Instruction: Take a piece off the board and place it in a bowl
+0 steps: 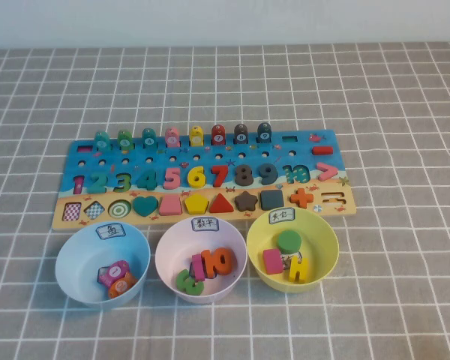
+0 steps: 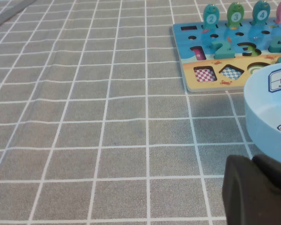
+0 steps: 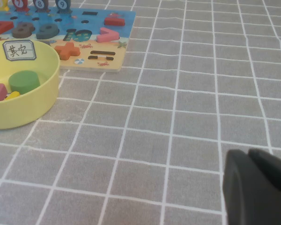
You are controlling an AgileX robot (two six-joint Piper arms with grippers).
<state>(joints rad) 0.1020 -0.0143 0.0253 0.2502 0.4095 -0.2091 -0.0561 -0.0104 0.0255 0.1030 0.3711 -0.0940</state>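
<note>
- Looking down from the high view, the long blue and tan wooden puzzle board (image 1: 202, 176) lies flat on the grey checked desk (image 1: 405, 90). Its long side runs from left to right, and the numbers stand the right way up for the robot.
- Three bowls sit just in front of the board: a light blue plastic bowl (image 1: 69, 262), a pale pink plastic bowl (image 1: 169, 251) and a yellow plastic bowl (image 1: 326, 244). Each already holds some pieces.
- No arm shows in this view. I think a new pick has not started yet.
- In the left wrist view, the left pincer (image 2: 257, 192) is only a dark lump well above the desk, back from the light blue bowl. It is pressed together.
- In the right wrist view, the right pincer (image 3: 255, 187) is a dark lump too, well apart from the yellow bowl. It is pressed together as well.
- Next, one arm should reach over the bowls to the board, pinch one piece, lift it straight up, and drop it in a bowl.
</note>
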